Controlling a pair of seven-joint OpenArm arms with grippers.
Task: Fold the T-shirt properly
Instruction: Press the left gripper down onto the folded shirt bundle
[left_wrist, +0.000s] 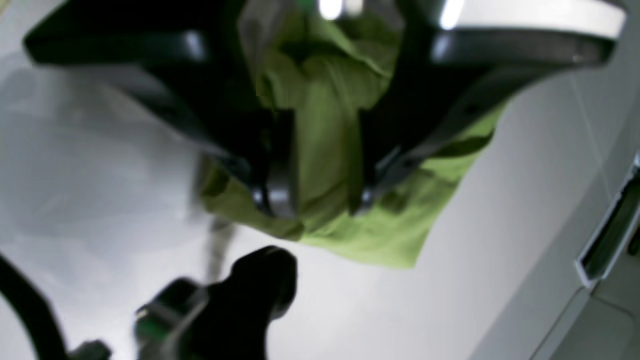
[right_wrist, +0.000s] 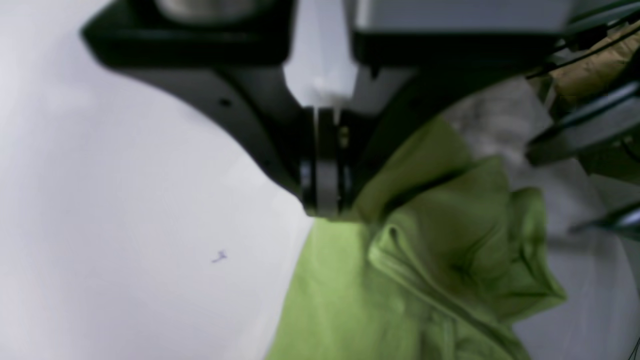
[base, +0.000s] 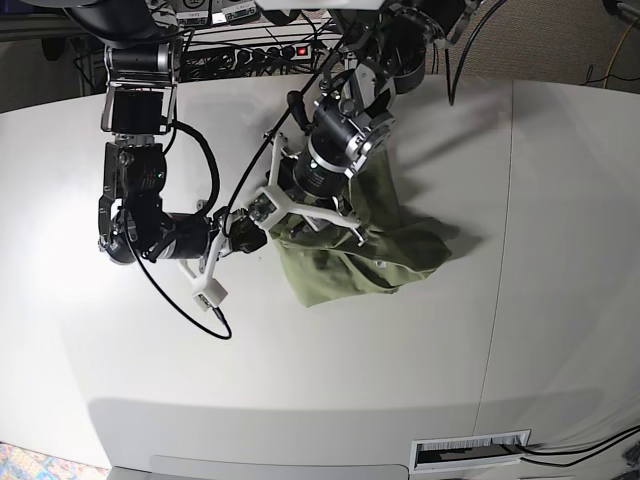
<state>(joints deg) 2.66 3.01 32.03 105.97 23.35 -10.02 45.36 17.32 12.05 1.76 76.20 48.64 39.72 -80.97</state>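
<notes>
Meanwhile, T-shirt (base: 360, 250) lies bunched mid-frame on table (base: 520, 200); left hand (left_wrist: 312, 200) parted and empty above cloth, right hand (right_wrist: 322, 200) shut and empty near hem. Best: spread fabric flat w/ even tension before folding.

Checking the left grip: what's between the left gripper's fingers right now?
Nothing sits between the left gripper's fingers, which stand apart above the T-shirt. The left wrist view shows the cloth beyond them.
</notes>
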